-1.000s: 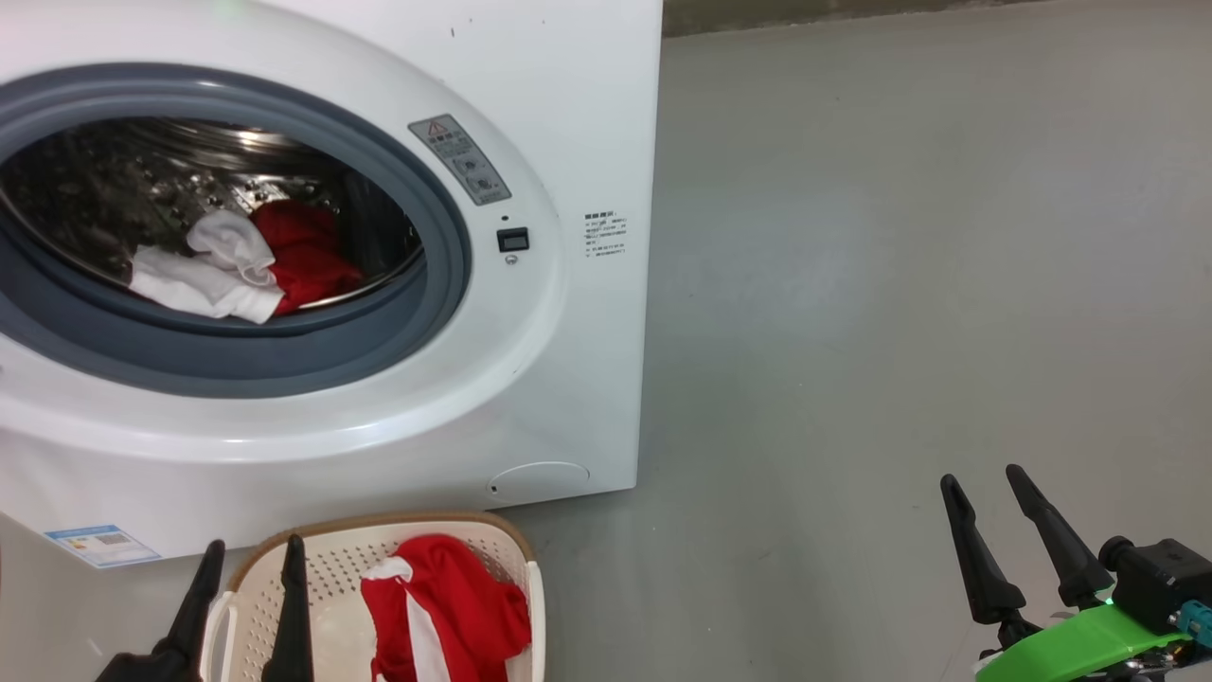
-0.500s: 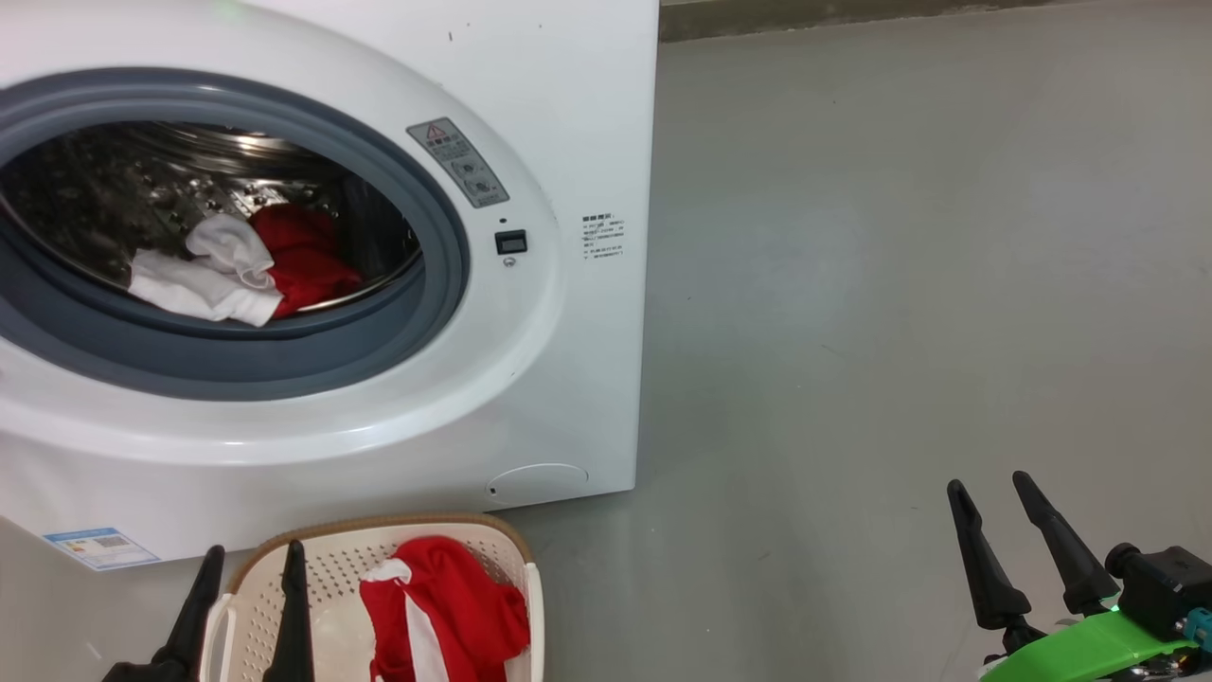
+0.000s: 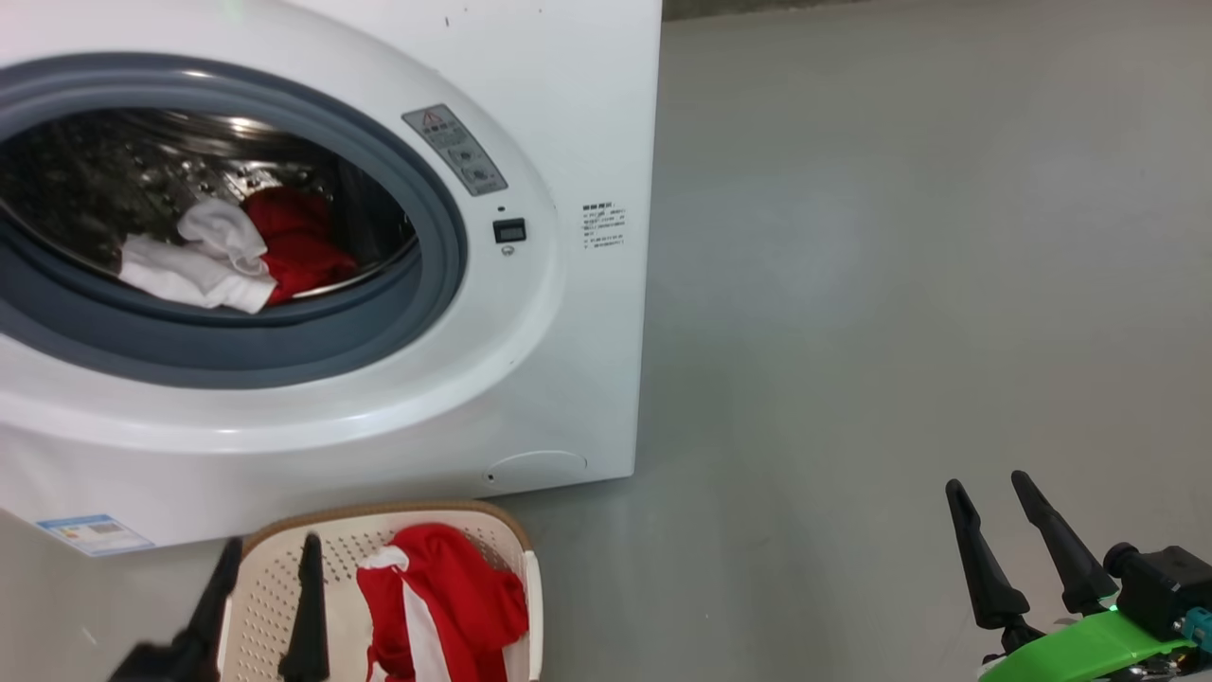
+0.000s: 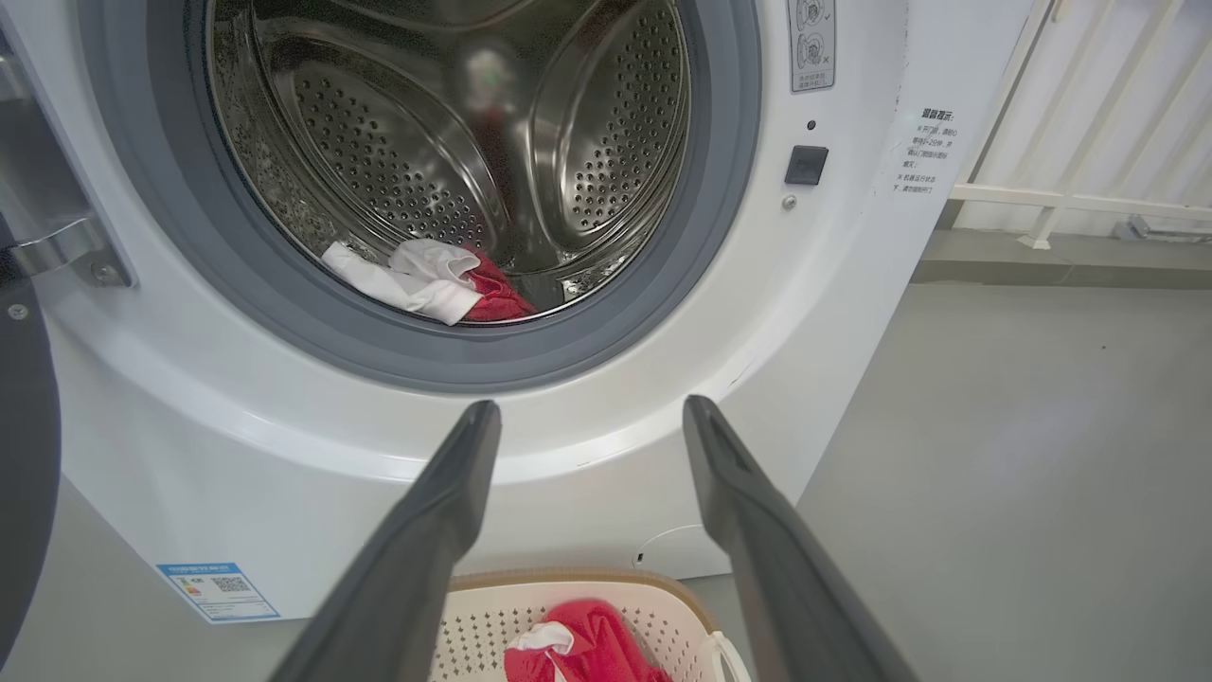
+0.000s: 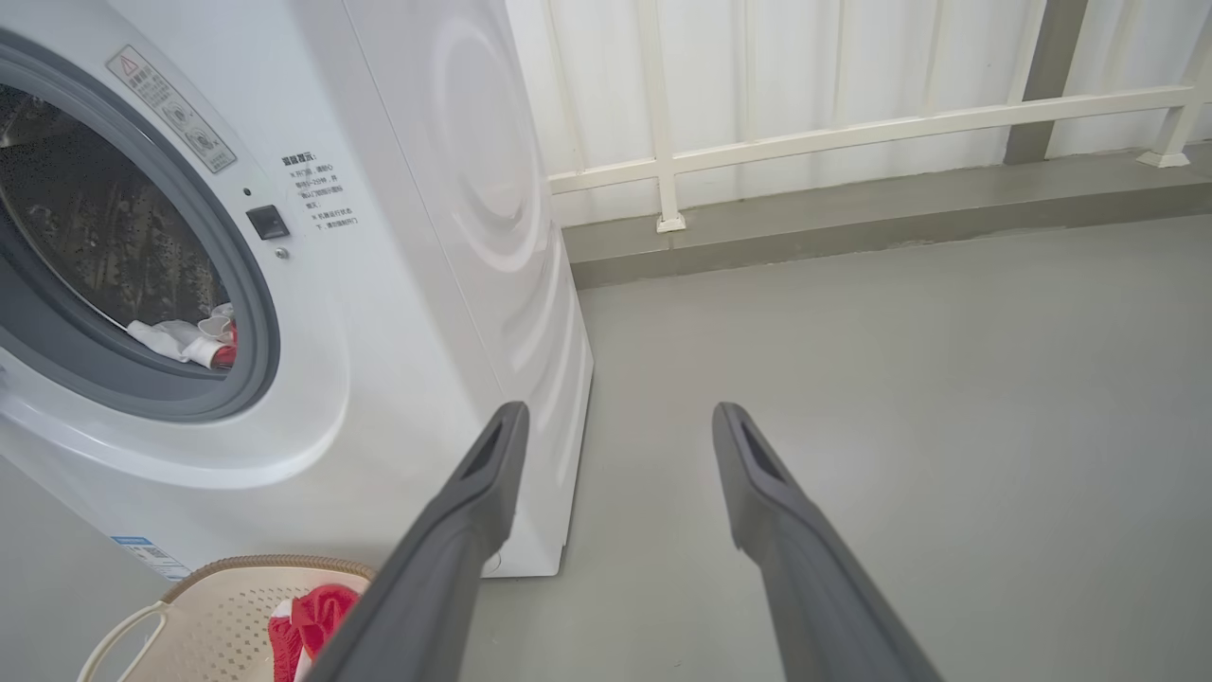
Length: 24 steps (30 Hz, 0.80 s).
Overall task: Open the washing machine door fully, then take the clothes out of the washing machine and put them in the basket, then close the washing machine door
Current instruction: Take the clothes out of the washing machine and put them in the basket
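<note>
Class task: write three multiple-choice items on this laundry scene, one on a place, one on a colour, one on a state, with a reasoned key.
1. Where is the basket relative to the washing machine? A on top; B on the floor before it; C inside it.
2. What colours are the clothes in the drum? A red and white; B blue and green; C black.
3. How is the left gripper? A shut on cloth; B shut on the basket; C open, empty.
Key: 1 B, it stands low before the machine's front; 2 A, red and white fabric lies there; 3 C, its fingers stand apart with nothing between.
</note>
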Motion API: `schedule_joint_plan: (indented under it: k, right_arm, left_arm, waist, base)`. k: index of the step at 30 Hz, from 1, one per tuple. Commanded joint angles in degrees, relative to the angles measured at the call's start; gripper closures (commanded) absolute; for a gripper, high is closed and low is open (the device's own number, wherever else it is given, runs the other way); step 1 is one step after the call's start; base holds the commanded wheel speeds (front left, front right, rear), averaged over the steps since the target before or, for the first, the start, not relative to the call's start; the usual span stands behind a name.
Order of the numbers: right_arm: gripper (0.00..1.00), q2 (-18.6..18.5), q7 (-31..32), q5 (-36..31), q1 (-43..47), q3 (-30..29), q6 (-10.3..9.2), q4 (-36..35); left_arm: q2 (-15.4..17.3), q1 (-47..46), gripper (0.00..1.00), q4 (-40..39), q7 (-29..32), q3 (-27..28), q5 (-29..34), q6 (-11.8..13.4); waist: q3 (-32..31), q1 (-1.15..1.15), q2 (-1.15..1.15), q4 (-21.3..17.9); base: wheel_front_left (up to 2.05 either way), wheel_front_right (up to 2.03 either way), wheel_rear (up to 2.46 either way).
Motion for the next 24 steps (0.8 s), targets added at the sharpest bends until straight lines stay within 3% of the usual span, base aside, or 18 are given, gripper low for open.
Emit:
schedule_joint_plan:
  k: [1, 14, 24]
  right_arm:
    - [0.00, -0.9, -0.4, -0.6, -1.8, 1.3, 0.36, -1.4]
    - [0.00, -0.2, -0.4, -0.2, -6.5, 2.4, 0.36, -1.7]
    - [0.00, 0.5, -0.4, 0.2, -9.9, 2.6, 0.36, -1.8]
  left_arm:
    - [0.6, -3.9, 0.00, -0.4, -0.3, 1.6, 0.0, 0.3]
    - [4.3, -22.8, 0.00, 17.3, -0.3, 1.3, 4.0, 1.5]
    - [10.9, -41.0, 0.00, 32.5, 3.6, -0.2, 7.3, 4.1]
  waist:
    - [1.1, 0.00, 0.00, 0.1]
    - [9.1, 0.00, 0.00, -2.1]
    - [14.2, 0.00, 0.00, -4.3]
  base:
    - [0.00, 0.00, 0.00]
    - [0.00, 0.00, 0.00]
    - [0.00, 0.00, 0.00]
